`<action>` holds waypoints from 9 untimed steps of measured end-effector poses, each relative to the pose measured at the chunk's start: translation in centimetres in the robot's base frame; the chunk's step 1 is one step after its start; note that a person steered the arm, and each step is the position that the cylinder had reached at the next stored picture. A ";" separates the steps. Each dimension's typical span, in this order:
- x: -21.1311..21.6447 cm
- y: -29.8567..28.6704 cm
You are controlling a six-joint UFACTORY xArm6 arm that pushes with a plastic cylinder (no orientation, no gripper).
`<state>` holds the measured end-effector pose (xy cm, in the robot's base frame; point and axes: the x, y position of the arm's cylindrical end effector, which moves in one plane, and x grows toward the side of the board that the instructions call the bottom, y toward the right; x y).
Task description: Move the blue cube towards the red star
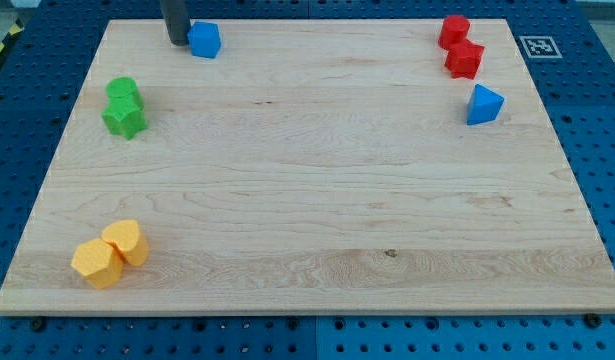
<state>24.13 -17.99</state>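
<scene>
My tip (177,41) stood at the blue cube (204,40)'s left side, seemingly touching it, near the table (307,200)'s top edge, far from the red star (464,59); the tool had no jaws.

My tip (177,40) sits touching the blue cube (204,40) at its 9 o'clock, near the board's top edge. Red star (464,60) is well apart at the cube's 3 o'clock.

Wooden board (317,200), blue pegboard (597,150) (perhaps metal)
</scene>
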 end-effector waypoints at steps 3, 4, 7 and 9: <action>0.0 5.7; 0.0 8.3; 0.6 17.8; 6.4 19.9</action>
<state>30.57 1.90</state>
